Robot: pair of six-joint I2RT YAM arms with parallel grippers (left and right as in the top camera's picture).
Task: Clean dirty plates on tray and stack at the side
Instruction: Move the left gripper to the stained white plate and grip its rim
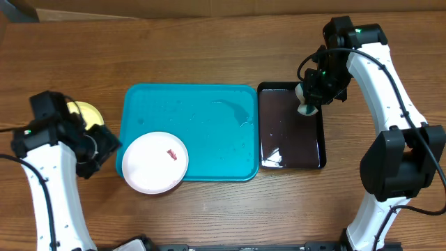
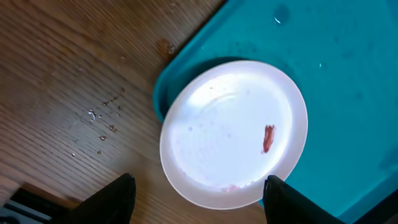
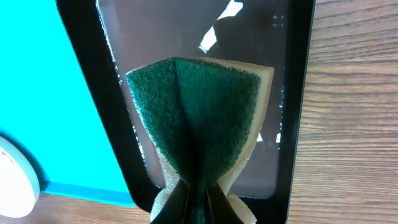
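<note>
While right jaws pinch the sponge (image 3: 196,118), left jaws stand open near the white plate (image 2: 233,134).

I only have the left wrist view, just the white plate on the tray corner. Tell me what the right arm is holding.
Observer: The right gripper is shut on a folded green sponge.
Operator: Say where that sponge is.
Observer: Over the small black tray, right of the blue tray.
Operator: Report any other plate.
Observer: A yellow plate lies on the table left of the blue tray, partly hidden by the left arm.
</note>
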